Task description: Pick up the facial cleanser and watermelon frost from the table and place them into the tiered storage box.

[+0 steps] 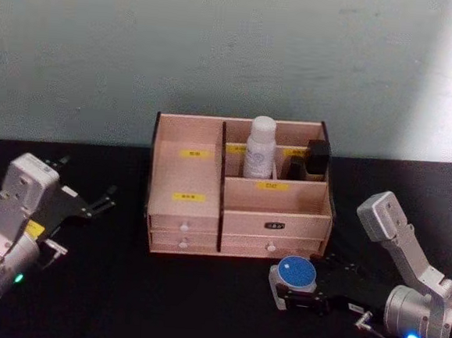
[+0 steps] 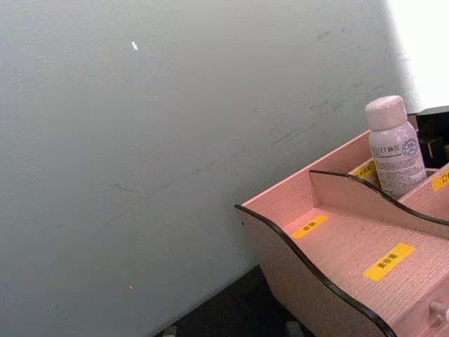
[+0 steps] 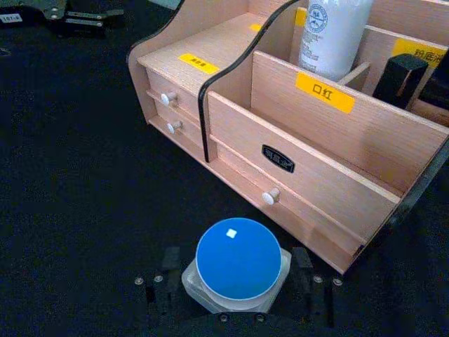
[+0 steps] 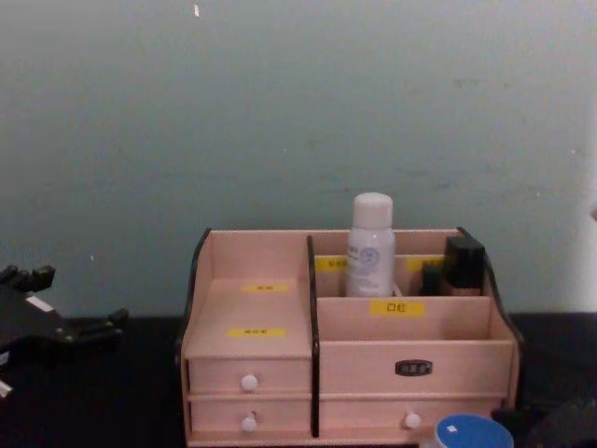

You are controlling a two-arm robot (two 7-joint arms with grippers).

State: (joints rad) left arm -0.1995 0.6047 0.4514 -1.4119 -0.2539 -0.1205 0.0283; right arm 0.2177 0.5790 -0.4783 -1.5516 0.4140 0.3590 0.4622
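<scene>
Item: watermelon frost jar [image 3: 238, 260], blue lid, just in front of tiered storage box [image 1: 277, 220] drawers. R hand [image 1: 296, 288] open around it. L hand [image 1: 90, 201] idle at worktop's left, open. Rec: I lift straight, clear front wall, lower into compartment.

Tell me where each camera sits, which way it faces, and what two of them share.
Head: high, looking down on the light wooden tiered storage box; left gripper open, right gripper open around the round blue-lidded jar.
Chest: low, facing the box front across the black table; left gripper at left edge.
Left wrist: beside the box, aimed at the wall and white capped bottle.
Right wrist: above the jar, facing the drawers; its fingers flank it.
Shared: all four see the bottle.
</scene>
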